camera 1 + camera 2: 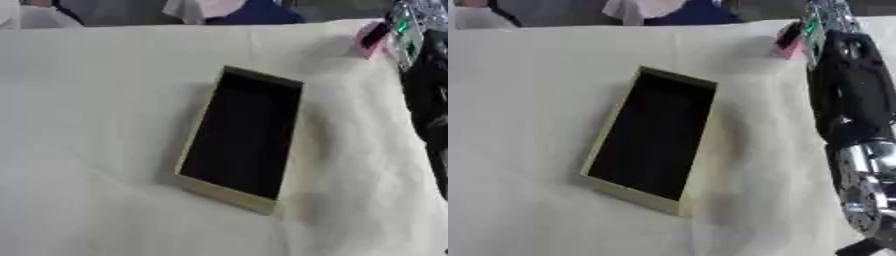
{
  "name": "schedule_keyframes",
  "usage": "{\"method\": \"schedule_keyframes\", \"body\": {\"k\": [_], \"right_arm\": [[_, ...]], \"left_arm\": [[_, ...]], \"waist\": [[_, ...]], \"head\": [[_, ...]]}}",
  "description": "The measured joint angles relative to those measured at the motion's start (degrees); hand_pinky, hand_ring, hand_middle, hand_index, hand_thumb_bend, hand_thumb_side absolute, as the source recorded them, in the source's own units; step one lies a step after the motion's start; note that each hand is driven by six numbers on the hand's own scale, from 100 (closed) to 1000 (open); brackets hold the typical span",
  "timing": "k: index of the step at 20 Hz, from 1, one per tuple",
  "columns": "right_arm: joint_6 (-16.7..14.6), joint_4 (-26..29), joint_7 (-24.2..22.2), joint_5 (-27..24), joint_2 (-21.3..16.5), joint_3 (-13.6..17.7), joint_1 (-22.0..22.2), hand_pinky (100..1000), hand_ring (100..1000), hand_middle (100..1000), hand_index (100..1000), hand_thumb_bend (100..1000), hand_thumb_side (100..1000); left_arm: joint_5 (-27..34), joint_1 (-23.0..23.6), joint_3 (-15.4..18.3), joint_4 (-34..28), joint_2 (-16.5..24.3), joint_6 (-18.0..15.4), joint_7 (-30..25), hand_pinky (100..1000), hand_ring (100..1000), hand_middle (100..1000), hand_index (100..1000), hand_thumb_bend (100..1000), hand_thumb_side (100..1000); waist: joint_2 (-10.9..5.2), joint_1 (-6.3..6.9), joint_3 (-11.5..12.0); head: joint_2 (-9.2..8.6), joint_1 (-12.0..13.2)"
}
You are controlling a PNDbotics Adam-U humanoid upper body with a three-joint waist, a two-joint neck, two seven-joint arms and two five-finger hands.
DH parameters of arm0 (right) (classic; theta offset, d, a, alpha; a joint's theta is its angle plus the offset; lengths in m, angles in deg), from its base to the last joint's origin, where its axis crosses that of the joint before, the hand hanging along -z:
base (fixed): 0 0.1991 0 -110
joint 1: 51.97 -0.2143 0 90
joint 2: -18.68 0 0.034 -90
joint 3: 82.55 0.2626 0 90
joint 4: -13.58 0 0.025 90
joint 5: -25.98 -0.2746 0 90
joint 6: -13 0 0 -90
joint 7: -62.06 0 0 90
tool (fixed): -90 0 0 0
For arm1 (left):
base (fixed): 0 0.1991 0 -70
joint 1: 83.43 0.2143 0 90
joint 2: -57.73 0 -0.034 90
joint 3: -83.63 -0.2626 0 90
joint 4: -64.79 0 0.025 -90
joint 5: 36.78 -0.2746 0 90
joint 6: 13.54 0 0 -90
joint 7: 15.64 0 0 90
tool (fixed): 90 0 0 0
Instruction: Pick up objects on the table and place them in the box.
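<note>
At the tabletop's [87, 150] far right corner, my right robot hand [814, 22] meets a pink object [787, 40] — finger state unclear — the open box [604, 150] lying lengthwise, nearer, to its left.

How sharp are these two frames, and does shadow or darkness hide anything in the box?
Left eye view: soft all over; the box interior is uniformly dark, so any contents cannot be told. Right eye view: equally blurred; the right hand by the pink object is smeared, its fingers unreadable; faint shadow falls on the cloth beside the box.
</note>
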Motion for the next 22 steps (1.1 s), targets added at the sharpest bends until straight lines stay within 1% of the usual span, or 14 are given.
{"method": "schedule_keyframes", "body": {"k": [2,5,6,8,9,10,11,13,14,15,16,17,22], "right_arm": [[0.05,-0.01,0.05,-0.60,-0.01,0.00,0.09,919,943,821,942,100,190],[-0.06,-0.01,-0.03,-1.47,-0.06,-0.07,-0.01,875,875,734,868,100,206],[-0.15,-0.01,-0.08,-1.74,-0.09,-0.20,-0.02,863,847,680,827,100,213],[-0.25,-0.01,-0.01,-2.07,-0.11,-0.27,-0.04,845,810,612,777,100,239],[-0.33,-0.01,0.14,-2.18,-0.11,-0.36,-0.04,835,791,577,745,100,243],[-0.38,-0.01,0.44,-2.22,-0.11,-0.49,-0.04,818,754,526,695,100,231],[-0.46,-0.01,0.88,-2.22,-0.11,-0.59,-0.04,808,736,501,668,100,233],[-0.65,-0.01,1.92,-2.19,-0.08,-0.83,-0.04,782,680,440,599,100,200],[-0.74,0.00,2.50,-2.15,-0.05,-0.94,-0.04,765,645,406,555,100,134],[-0.88,0.00,3.03,-2.12,0.00,-1.03,-0.05,752,616,382,514,100,100],[-1.03,0.01,3.50,-2.07,0.05,-1.27,-0.08,742,597,366,488,100,100],[-1.20,0.02,3.94,-1.92,0.08,-1.46,-0.09,728,574,348,444,100,100],[-2.04,0.28,5.79,-0.40,0.44,-2.53,-0.07,706,539,315,418,100,100]], "left_arm": [[0.00,0.00,0.00,0.00,0.00,0.00,-0.01,713,750,744,877,260,824],[0.00,-0.04,0.00,0.00,0.00,0.00,-0.02,713,750,744,877,260,824],[0.00,-0.05,0.00,0.00,0.00,-0.01,-0.02,713,750,744,877,260,823],[0.00,-0.10,0.00,0.00,0.00,-0.01,-0.03,713,750,745,877,260,823],[0.00,-0.14,0.00,0.00,0.00,-0.01,-0.04,713,750,745,877,260,823],[0.00,-0.15,0.00,0.00,0.00,-0.02,-0.04,713,750,745,877,259,823],[0.00,-0.15,0.00,0.00,0.00,-0.02,-0.04,713,750,745,877,259,823],[0.00,-0.16,0.00,0.00,0.00,-0.01,-0.04,713,750,745,877,259,822],[0.00,-0.17,0.00,0.00,0.00,-0.01,-0.04,713,750,745,877,259,820],[0.00,-0.19,0.00,0.00,0.00,-0.01,-0.04,713,750,745,877,259,820],[0.00,-0.24,0.00,0.00,0.00,-0.01,-0.04,713,750,745,877,259,820],[0.00,-0.30,0.00,0.00,0.00,-0.02,-0.04,713,750,745,877,258,819],[0.00,-0.38,0.00,0.00,0.00,-0.07,-0.11,713,750,746,877,258,816]], "waist": [[0.06,0.00,-0.01],[0.06,-0.02,-0.11],[0.06,-0.02,-0.14],[0.06,-0.04,-0.17],[0.06,-0.05,-0.17],[0.06,-0.05,-0.17],[0.06,-0.06,-0.17],[0.06,-0.11,-0.17],[0.06,-0.17,-0.17],[0.06,-0.23,-0.17],[0.06,-0.30,-0.17],[0.05,-0.36,-0.17],[-0.05,-0.43,-0.30]], "head": [[0.00,0.00],[0.00,0.00],[0.00,0.00],[0.00,0.00],[0.00,0.00],[0.01,0.01],[0.01,0.01],[0.01,0.01],[0.01,0.01],[0.01,0.01],[0.01,0.01],[0.01,0.01],[0.02,0.03]]}}
